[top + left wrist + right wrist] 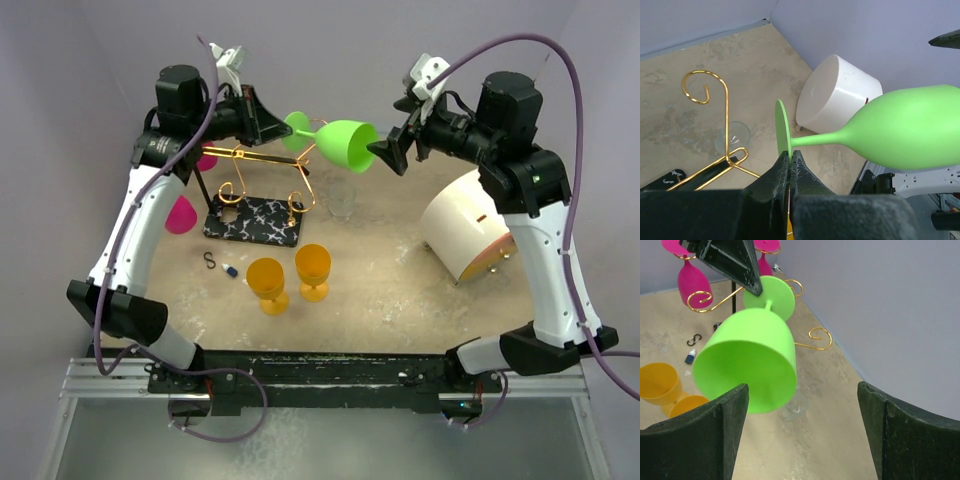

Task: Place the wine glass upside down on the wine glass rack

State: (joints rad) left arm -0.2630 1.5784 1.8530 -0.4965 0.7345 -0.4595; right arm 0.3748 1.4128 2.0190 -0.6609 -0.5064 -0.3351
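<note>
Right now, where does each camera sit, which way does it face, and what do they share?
Top external: above, behind both arms, looking down on them and the table.
Left wrist: along the shut left gripper pinching the green wine glass by its foot, white tub beyond.
Right wrist: through the open right gripper, into the glass's mouth.
Shared: all see the glass and gold rack.

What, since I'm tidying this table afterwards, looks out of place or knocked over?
The white cylindrical tub isn't knocked over; it stands on its small feet at the right of the beige table.
</note>
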